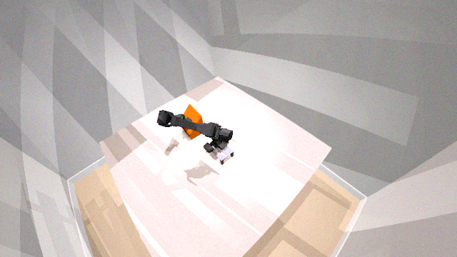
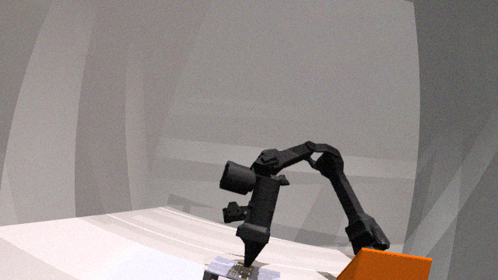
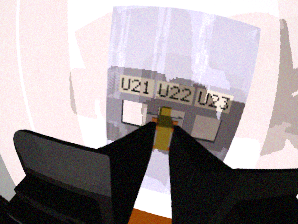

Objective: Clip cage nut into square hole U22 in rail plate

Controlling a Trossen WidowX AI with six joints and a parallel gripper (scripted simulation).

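Gripping the cage nut (image 3: 164,131), wings hidden, claw (image 2: 247,266) (image 3: 162,129) pinched.

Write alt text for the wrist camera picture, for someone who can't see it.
The tool pinches a small brass-coloured nut at the middle hole of a pale plate, just below the label U22. Square holes marked U21 and U23 sit on either side.
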